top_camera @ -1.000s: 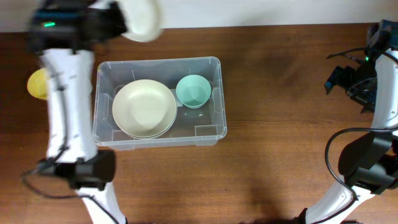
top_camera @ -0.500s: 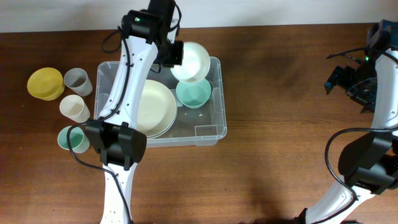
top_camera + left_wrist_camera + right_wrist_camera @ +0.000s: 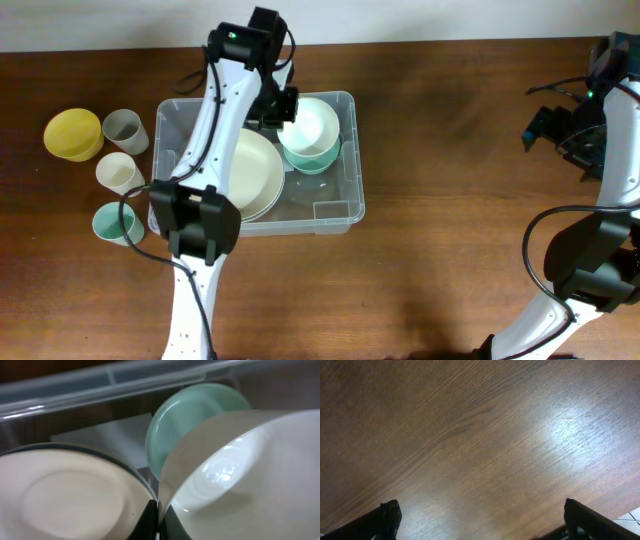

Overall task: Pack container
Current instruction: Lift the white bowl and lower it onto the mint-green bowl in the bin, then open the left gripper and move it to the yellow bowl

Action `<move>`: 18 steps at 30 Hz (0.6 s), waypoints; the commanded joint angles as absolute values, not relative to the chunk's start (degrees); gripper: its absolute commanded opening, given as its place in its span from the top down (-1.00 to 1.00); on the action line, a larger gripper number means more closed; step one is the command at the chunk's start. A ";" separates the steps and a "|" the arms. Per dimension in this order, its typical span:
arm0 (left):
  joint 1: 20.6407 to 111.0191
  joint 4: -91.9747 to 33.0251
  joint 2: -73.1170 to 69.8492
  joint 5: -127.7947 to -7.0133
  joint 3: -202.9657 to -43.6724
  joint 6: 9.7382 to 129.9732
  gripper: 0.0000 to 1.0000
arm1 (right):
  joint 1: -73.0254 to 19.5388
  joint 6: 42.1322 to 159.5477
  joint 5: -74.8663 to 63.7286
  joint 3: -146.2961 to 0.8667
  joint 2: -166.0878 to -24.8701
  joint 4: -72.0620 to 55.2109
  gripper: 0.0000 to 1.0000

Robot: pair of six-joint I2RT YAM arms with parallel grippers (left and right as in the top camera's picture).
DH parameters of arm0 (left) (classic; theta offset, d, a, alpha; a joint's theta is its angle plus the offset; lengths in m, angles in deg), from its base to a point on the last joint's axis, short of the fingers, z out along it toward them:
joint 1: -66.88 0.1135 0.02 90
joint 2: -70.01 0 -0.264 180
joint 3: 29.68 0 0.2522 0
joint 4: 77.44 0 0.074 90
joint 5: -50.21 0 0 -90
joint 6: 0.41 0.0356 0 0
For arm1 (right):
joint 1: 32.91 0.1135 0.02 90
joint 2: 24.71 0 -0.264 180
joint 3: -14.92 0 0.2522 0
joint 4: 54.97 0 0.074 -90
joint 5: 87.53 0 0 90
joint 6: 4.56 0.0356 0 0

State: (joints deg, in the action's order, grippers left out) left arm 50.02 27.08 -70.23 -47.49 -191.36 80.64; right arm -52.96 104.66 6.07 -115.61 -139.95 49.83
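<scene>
The clear rectangular plastic container sits left of the table's middle, close to the far edge. Inside it a large cream plate fills the left part, and a small teal bowl stands in the far right part, just beside the plate.

The left gripper reaches in over the container's far wall. Its fingers are pinched tight on the rim of a glossy white round bowl. In the left wrist view the thin wall of the white bowl is clamped between the two dark fingertips, and the bowl hangs tilted above the teal bowl, overlapping most of it.

The step in hand looks like nesting the white bowl into the teal one. To do it well:
- Level the bowl and centre it over the teal rim.
- Lower it straight down, clear of the plate's edge and the container's far wall.
- Let go only once it is seated, because a one-sided rim pinch lets a bowl swing or drop crooked.

The right gripper hovers over bare wood near the table's right edge, fingers spread wide and holding nothing.

A yellow bowl and three cups wait by the left edge.
</scene>
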 commanded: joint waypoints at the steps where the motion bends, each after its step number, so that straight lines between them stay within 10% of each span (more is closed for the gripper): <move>1: 50.08 27.56 -73.12 -50.53 -191.45 81.58 0.98 | -53.18 104.51 6.35 -115.63 -139.33 49.81 -0.98; 5: 50.10 27.45 -73.60 -50.51 -191.45 81.60 0.74 | -53.18 104.51 6.35 -115.63 -139.33 49.81 -0.98; 8: 50.10 27.23 -73.60 -50.51 -191.45 81.60 -0.50 | -53.18 104.51 6.35 -115.61 -139.33 49.81 -0.97; 18: 51.42 26.03 -72.51 -50.44 -198.90 81.63 -0.63 | -53.18 104.51 6.35 -115.61 -139.33 49.81 -0.97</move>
